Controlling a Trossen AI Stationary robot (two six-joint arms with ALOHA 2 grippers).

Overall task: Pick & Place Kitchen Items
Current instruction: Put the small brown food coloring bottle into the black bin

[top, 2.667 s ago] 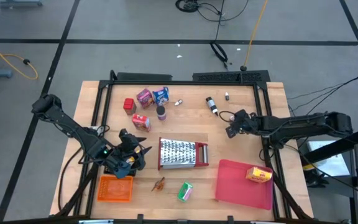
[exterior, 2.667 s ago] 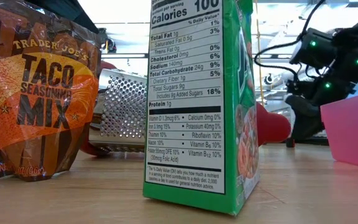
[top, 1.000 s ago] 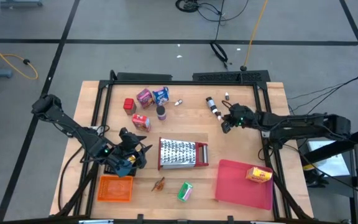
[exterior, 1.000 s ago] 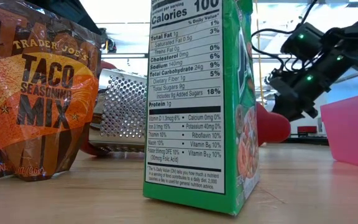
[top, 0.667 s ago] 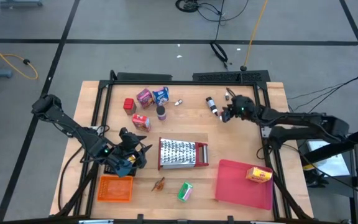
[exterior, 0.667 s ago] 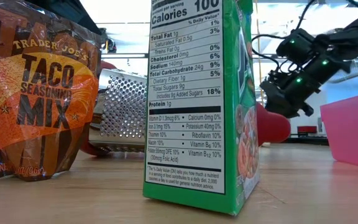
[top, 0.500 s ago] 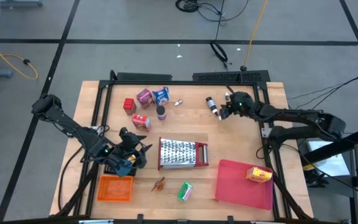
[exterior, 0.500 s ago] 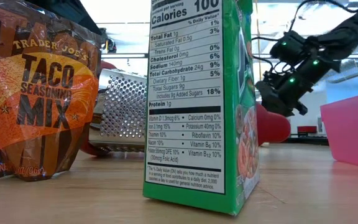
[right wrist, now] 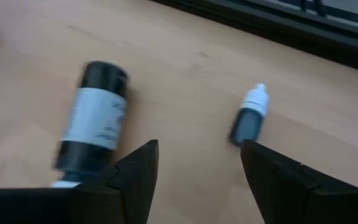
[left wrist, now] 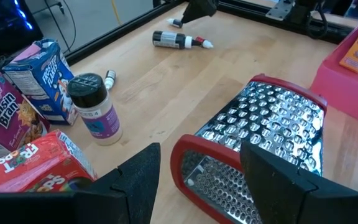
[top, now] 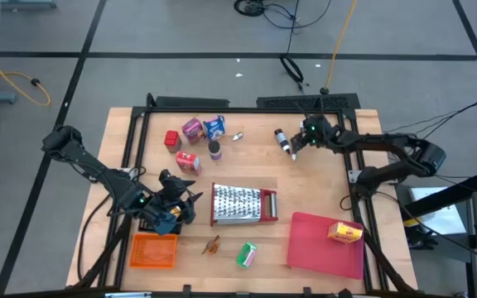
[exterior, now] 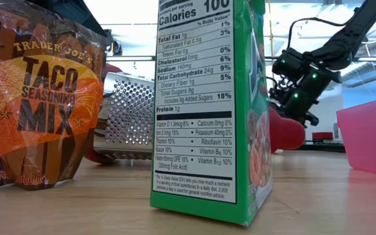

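- The right gripper (top: 303,133) had swung from mid-table toward the far edge, its fingers spreading wide and empty.
- It hung over the tiny bottle (right wrist: 250,122), beside the larger dark bottle (right wrist: 96,119); a grab seemed next.
- The left gripper (top: 172,213) sat open by the grater (top: 243,204).

Boxes (top: 192,128) and dark-capped jar (top: 214,150) clustered far-left, two tiny bottles (top: 282,141) flat far-right, yellow box (top: 345,233) in tray.

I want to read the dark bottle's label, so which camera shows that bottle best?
The right wrist view: the dark bottle lies large, white label up. The high view and left wrist view show it small. The low view does not show it.
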